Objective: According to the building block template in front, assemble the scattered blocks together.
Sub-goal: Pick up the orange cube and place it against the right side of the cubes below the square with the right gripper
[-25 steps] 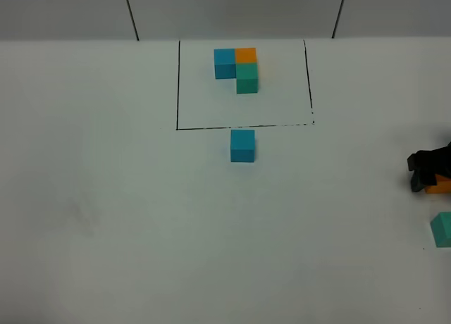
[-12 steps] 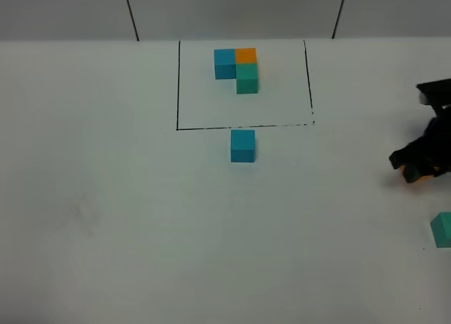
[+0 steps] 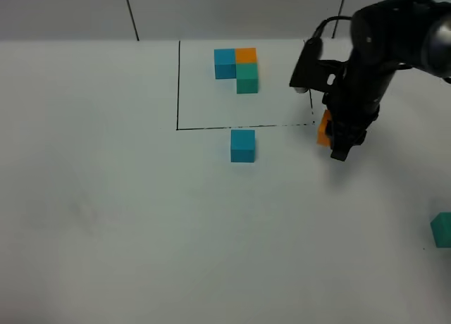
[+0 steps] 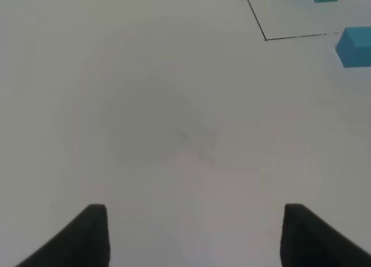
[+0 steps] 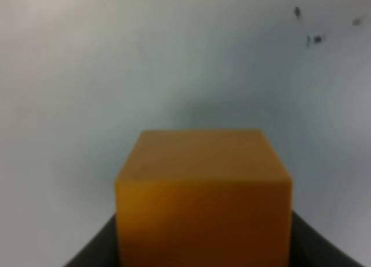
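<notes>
Our right gripper [image 3: 332,135] has its fingers clamped on the orange block [image 3: 323,129]. In the right wrist view the block [image 5: 203,191] fills the space between the two dark fingers [image 5: 93,254], with white table behind it. From the high camera, the block hangs just outside the lower right corner of the black frame [image 3: 177,84], where the drawn line breaks into dashes. A soft shadow falls on the table just below the arm.

Our left gripper [image 4: 200,244] has its fingers [image 4: 87,238] apart, with only bare table between them. We cannot find this gripper in the high view.

The sky-blue block [image 3: 242,146] sits just outside the frame's near line, about midway along it, and also shows at the edge of the left wrist view [image 4: 355,46]. The teal-green block [image 3: 442,230] lies well apart from the others, cut off by the right edge of the high view.

The building block template [image 3: 237,69] stands inside the frame, towards its far side.

The table [image 3: 106,197] is plain matte white, with a faint grey smudge [image 4: 191,139] ahead of the left fingers. Behind it is a pale grey wall [image 3: 232,10], crossed by two thin dark seams [image 3: 131,14].
</notes>
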`<control>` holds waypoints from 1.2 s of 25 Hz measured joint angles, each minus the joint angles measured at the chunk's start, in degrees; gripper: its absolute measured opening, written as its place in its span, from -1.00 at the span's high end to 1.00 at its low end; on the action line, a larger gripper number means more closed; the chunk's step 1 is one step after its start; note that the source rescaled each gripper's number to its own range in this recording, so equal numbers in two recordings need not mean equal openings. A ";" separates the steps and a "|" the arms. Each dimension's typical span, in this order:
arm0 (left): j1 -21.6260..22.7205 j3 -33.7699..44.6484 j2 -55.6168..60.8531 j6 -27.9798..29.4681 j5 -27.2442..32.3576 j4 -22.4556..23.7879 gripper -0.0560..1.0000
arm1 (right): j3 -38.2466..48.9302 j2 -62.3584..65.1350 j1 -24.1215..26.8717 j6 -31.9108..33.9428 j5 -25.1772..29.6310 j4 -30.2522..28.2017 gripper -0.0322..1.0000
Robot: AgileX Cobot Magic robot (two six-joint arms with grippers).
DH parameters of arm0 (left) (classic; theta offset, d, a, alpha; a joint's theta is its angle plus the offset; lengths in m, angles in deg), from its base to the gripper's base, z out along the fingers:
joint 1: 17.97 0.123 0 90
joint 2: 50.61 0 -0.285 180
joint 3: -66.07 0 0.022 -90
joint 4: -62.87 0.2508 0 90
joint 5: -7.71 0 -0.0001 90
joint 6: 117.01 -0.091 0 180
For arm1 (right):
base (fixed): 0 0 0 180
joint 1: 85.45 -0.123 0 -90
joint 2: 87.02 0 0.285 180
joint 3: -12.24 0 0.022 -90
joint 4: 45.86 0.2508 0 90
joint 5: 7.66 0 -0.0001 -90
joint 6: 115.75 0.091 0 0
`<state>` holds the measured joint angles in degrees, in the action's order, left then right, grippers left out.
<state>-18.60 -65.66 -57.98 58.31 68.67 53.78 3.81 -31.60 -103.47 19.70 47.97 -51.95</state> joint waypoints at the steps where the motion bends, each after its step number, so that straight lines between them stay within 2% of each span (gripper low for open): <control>1: 0.00 0.00 0.00 0.00 0.00 0.00 0.20 | -1.96 -1.51 -1.00 -1.52 1.79 -0.97 0.90; 4: 0.00 0.00 0.00 0.00 0.00 0.00 0.20 | -6.88 -6.21 -2.84 -6.05 5.13 -1.71 0.90; 10: 0.00 0.00 0.00 0.00 0.00 0.00 0.20 | -13.33 -11.20 -3.79 -10.16 6.57 1.28 0.90; 18: 0.00 0.00 0.00 0.06 0.00 0.00 0.20 | -17.66 -15.14 -6.09 -10.62 7.28 2.87 0.90; 30: 0.00 0.00 0.00 0.06 0.00 0.00 0.20 | -17.74 -17.00 -6.85 -10.41 5.51 4.25 0.90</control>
<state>-18.60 -65.66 -57.98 58.37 68.67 53.78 -13.94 -48.60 -110.32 9.29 53.48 -47.69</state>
